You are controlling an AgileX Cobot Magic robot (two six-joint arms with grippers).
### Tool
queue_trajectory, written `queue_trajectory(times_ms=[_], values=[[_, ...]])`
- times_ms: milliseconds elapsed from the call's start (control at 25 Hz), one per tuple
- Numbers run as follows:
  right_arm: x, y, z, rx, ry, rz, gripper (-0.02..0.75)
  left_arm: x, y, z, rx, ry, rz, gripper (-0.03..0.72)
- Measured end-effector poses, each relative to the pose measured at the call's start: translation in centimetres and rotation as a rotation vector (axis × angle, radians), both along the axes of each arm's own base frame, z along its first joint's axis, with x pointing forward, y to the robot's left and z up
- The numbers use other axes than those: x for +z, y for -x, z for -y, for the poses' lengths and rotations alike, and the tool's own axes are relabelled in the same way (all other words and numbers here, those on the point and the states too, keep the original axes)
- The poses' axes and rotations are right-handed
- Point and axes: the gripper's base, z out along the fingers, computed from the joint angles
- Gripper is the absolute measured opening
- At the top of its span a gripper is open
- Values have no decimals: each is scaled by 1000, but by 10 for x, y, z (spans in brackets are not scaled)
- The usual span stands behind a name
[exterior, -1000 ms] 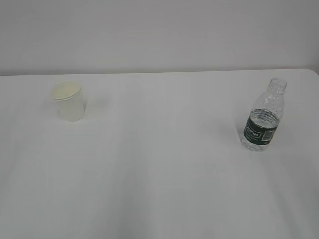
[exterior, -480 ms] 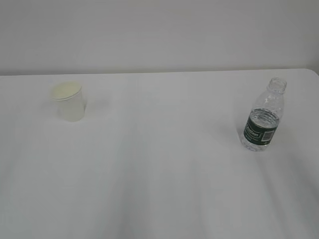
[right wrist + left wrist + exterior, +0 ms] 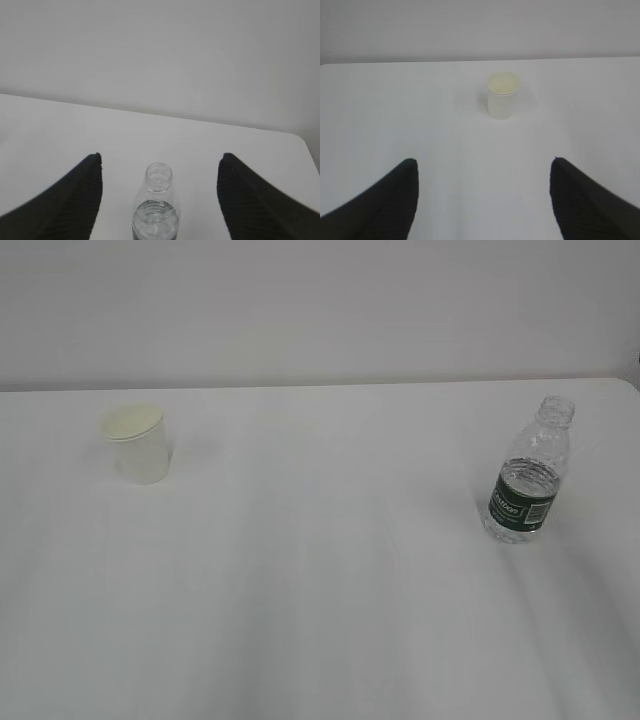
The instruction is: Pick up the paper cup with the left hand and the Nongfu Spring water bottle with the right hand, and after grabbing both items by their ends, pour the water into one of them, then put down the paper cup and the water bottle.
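Standing upright at ten o'clock on the white table [image 3: 320, 590], the paper cup [image 3: 137, 443] sits ahead of the wide-open, empty left hand [image 3: 484, 165], while the capless Nongfu Spring water bottle [image 3: 529, 473] stands at three o'clock, before the slightly less spread, empty right hand [image 3: 160, 160].

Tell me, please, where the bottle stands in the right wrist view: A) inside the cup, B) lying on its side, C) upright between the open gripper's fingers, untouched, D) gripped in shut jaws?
C: the bottle stands upright, clear of both fingers of the open right gripper.
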Motion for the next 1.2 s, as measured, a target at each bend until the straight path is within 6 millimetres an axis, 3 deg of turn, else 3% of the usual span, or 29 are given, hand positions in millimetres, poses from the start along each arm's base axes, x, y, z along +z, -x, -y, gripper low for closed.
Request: queue_trajectory(times_ms=[200,400,640,880,1040,1200], values=[[-15,-25,-4,9,-1,-13,536,0,0,0,0,0,0,587],[-49,-39,-7,14,-10,-68,535,-2,1,0,2,-7,-19,587],[-92,-19,-6,19,-62,-58,535,-5,2,-2,9,-32,-53,587],[-131,16,-2,22,-81,-96,535,-6,3,-2,9,-34,-74,587],[-144,35,0,24,-100,-73,535,-7,3,-2,9,-34,-77,587],[-142,37,0,30,-112,-17,535,-7,3,-2,9,-34,-79,587]])
